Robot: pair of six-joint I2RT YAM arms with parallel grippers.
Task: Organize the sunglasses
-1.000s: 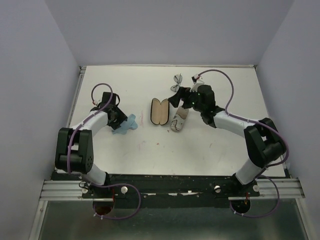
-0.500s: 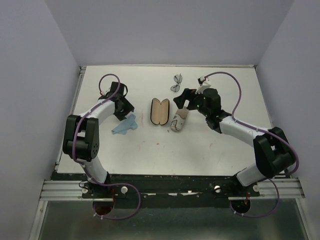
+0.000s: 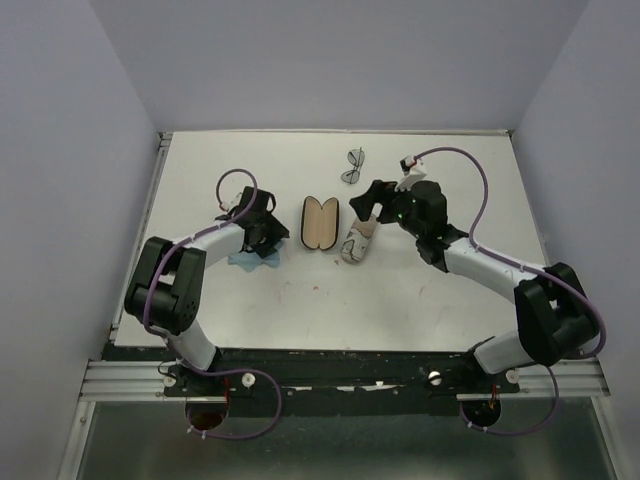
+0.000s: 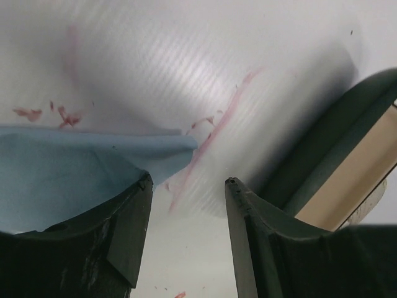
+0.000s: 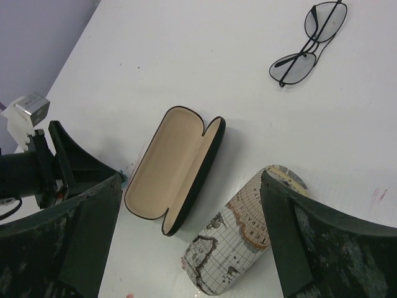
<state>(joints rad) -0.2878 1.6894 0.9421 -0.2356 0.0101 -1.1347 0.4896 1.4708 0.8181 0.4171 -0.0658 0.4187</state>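
Left hand (image 4: 186,186): fingers apart with nothing between them, low over the surface (image 3: 420,290) at the corner of a blue cloth (image 4: 68,167).
Open black case (image 3: 320,222): just right of that hand, lid back, tan lining bare, no glasses inside.
Dark sunglasses (image 5: 308,43): thin frame, grey lenses, lying at the far middle of the surface, apart from both cases and untouched (only 1 pair shows).
Map-print case (image 3: 358,241): lies just right of the black one.
Right hand (image 5: 190,179): spread wide, empty, hovering above the 2 cases.
Step in hand: the left hand is dragging the blue cloth over the surface; nothing stowed yet.
Next move: the right hand needs to reach farther, close on the frame rather than the lenses, then carry it to the open case.
Change over 1 second: the left hand swung rightward to the case and now hides most of the cloth; sunglasses and cases unmoved.
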